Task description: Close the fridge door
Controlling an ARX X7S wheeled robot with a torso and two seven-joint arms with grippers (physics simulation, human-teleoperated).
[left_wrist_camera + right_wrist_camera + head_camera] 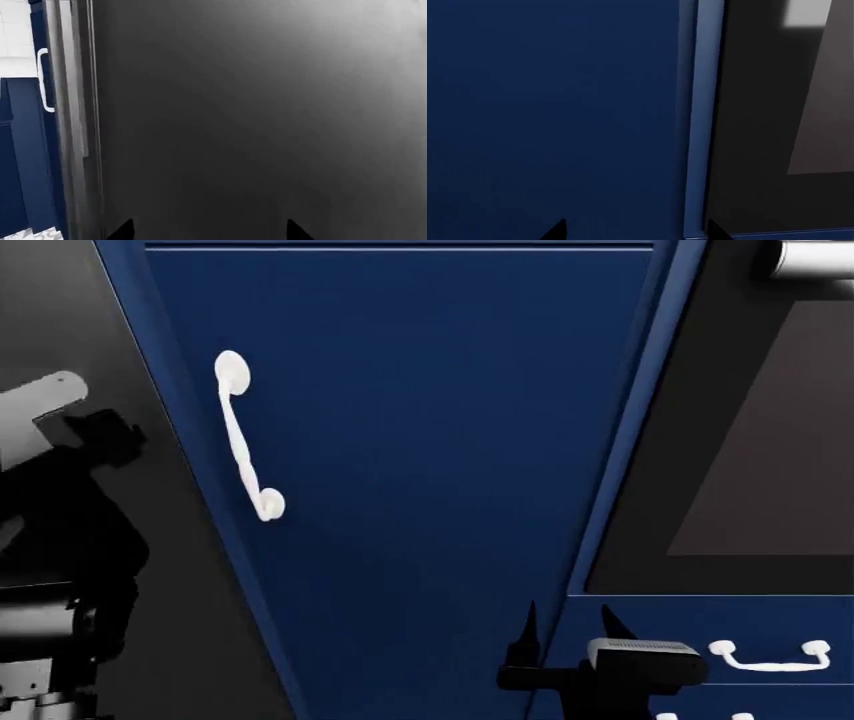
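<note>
Left wrist view is showing the fridge door (267,110) filling nearly the whole frame as a glossy black face, its long axis running upright, with its edge (73,125) lying beside a navy cabinet (20,165) that is carrying a white handle (44,80). The left claw (207,230) is pointing straight at that black face with its two tips spread apart and gripping nothing; whether they are touching the panel cannot be told. In the head view the door is showing as the dark strip at far left, behind the left arm (60,540), so the left arm is judged the nearer one for pushing. The right claw (567,625), also released and empty, is facing the navy cabinet door (427,440) instead.
</note>
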